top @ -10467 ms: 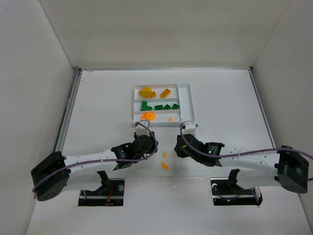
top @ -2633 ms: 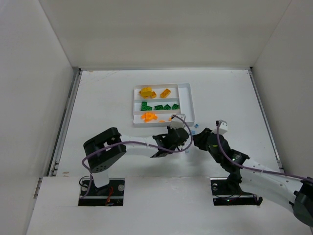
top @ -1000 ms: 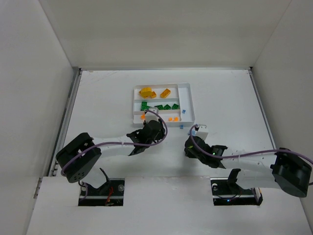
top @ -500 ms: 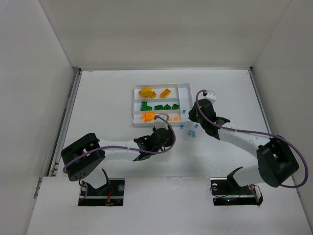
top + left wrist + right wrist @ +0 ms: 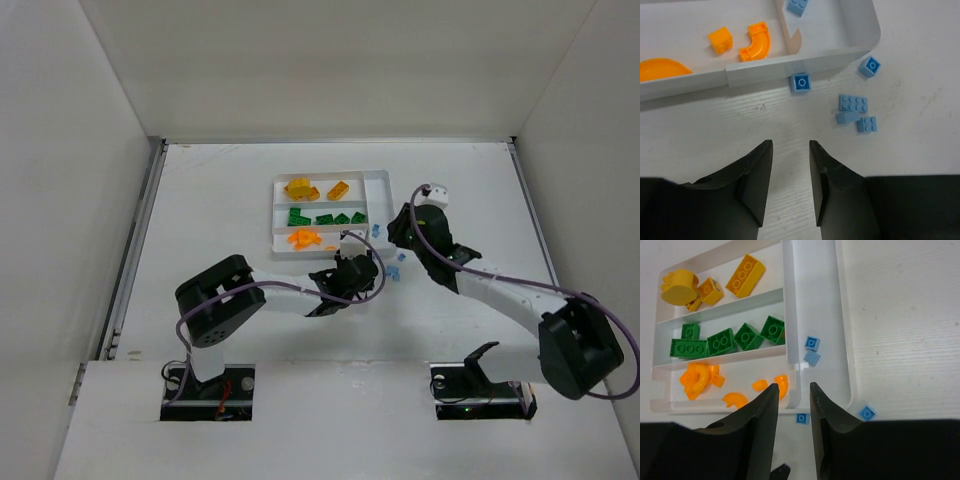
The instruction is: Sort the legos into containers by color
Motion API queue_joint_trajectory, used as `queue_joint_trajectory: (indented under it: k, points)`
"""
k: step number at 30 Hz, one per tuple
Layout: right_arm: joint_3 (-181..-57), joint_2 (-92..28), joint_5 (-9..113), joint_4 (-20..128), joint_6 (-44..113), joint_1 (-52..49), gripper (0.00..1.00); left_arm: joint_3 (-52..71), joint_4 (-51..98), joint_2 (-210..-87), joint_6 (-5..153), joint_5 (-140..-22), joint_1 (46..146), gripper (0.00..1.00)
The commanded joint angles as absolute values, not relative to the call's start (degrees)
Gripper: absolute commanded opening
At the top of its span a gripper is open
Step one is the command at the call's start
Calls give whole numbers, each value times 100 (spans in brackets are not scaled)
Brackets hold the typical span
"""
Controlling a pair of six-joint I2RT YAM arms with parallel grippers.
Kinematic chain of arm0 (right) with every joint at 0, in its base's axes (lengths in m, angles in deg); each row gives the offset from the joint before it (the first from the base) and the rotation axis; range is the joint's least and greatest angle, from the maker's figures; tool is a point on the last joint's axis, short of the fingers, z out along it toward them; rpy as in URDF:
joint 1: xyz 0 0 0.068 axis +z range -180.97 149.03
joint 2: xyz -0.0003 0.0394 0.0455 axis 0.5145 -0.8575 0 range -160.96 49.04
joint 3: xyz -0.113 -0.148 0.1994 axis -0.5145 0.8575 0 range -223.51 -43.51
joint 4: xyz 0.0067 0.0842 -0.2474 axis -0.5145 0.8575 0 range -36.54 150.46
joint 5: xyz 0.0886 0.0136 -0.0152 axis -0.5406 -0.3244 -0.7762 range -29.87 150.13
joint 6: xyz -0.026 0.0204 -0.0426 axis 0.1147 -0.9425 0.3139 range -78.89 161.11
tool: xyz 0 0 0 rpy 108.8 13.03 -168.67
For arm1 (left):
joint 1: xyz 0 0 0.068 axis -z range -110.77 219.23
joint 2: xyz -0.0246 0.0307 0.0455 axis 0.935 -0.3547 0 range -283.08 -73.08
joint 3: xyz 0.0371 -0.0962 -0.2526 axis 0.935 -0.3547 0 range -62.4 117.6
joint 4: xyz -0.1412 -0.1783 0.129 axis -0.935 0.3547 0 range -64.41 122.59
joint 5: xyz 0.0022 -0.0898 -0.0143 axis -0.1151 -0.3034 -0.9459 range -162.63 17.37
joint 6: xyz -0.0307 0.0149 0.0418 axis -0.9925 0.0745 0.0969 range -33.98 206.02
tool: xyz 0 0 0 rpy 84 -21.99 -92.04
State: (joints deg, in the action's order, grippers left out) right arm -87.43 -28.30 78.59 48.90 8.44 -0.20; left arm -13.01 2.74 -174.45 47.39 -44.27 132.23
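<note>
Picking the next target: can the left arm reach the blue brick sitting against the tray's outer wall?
Probably yes. The left gripper is open and empty, and only bare table lies between it and the blue brick. The brick touches the wall of the tray, which may block a finger.

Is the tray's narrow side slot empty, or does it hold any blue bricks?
Not empty: two blue bricks lie in the side slot. Other blue bricks lie outside on the table.
</note>
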Motion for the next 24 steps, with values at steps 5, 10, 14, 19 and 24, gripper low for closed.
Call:
queue_joint_trajectory:
  k: [5, 10, 14, 19, 24]
  points:
    - [-7428, -1672, 8149, 4617, 464, 1, 33, -448, 572, -18153, 4788, -3925, 13193, 33]
    - [-6926, -1135, 8053, 4547, 314, -43, 35, -26, 783, -18593, 4797, -3291, 13167, 35]
    - [-6864, -1055, 7947, 4415, 305, -43, 37, 255, 862, -18822, 4806, -3308, 13158, 35]
    - [-6855, -1012, 7912, 4353, 305, -16, 37, 519, 950, -19033, 4823, -3299, 13167, 35]
    - [-6750, -731, 7885, 4362, 287, -34, 37, 712, 1003, -19182, 4832, -3256, 13176, 28]
